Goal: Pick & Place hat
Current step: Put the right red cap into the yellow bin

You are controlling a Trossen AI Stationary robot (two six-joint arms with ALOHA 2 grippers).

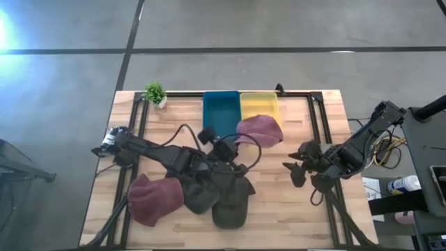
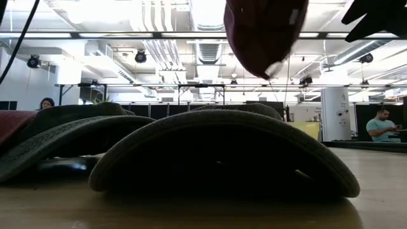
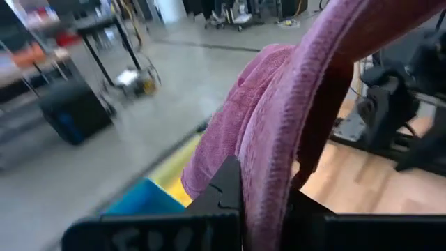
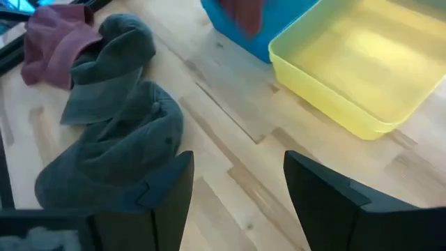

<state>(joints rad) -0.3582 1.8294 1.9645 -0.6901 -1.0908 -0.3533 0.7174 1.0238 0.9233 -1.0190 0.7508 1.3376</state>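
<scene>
A maroon hat [image 1: 260, 130] hangs lifted in my left gripper [image 1: 235, 144], over the near edge of the yellow bin [image 1: 259, 104] and beside the blue bin [image 1: 220, 110]. In the low view the maroon hat [image 2: 263, 32] floats above the table. My left gripper [image 3: 268, 202] is shut on it. A second maroon hat [image 1: 152, 199] and two dark grey hats [image 1: 197, 196] [image 1: 233, 201] lie flat on the table near its front edge. My right gripper [image 1: 295, 168] waits open over the table's right part, touching nothing; in its wrist view the fingers stand wide apart [image 4: 237, 188]. My left gripper pinches the maroon hat's edge band [image 3: 279, 160] between its two fingers, coming roughly level from the table's left side. The hat is lifted clear of the table, and its crown [image 3: 230, 132] bulges beyond the fingers toward the bins.
A small potted plant [image 1: 155, 92] stands at the far left corner. Black frame rails [image 1: 317, 118] run along the table's sides. Both bins sit at the far edge. Bare wood [image 4: 237, 132] lies between the grey hats [image 4: 111, 139] and the yellow bin [image 4: 355, 63].
</scene>
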